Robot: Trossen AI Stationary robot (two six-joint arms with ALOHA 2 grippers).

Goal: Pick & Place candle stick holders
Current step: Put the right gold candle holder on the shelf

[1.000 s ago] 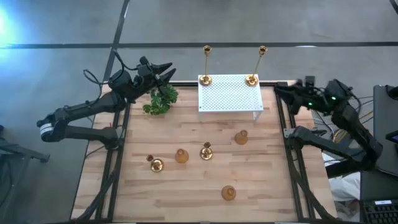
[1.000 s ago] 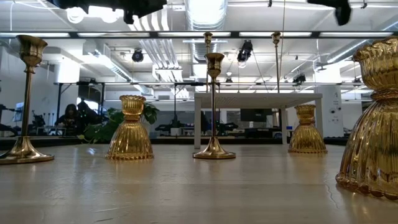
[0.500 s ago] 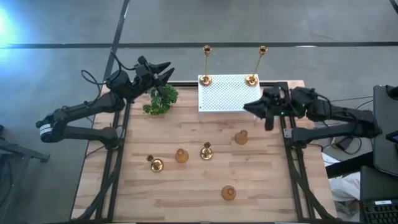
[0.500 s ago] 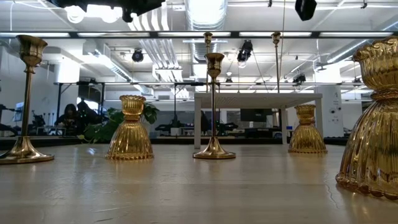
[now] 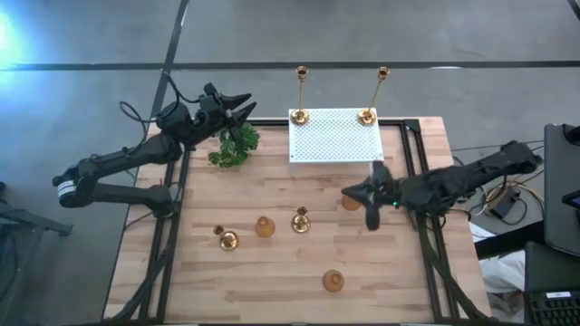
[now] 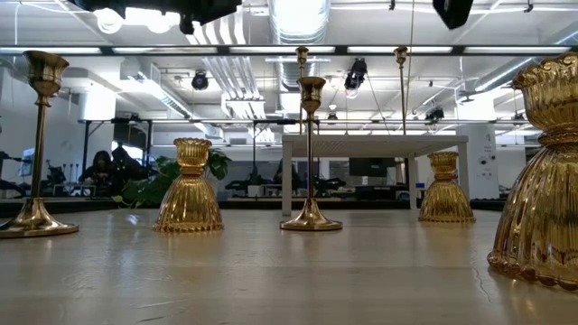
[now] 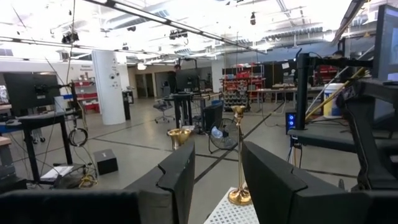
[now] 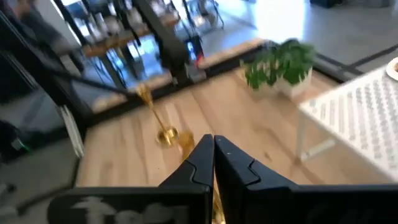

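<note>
Right gripper (image 5: pixel 364 195) closed, empty, above squat holder (image 5: pixel 352 200) just before white perforated box (image 5: pixel 334 136). Left gripper (image 5: pixel 237 101) open, parked beside box. Two tall holders (image 5: pixel 300 116) on box; five remain on tabletop (image 5: pixel 272 272).

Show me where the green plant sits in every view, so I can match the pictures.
High view: the plant is at the table's edge, left of the white box.
Low view: far back, partly hidden behind the left squat gold holder.
Left wrist view: not in it.
Right wrist view: far across the table, beside the white box.
Shared landmark: the white box.
</note>
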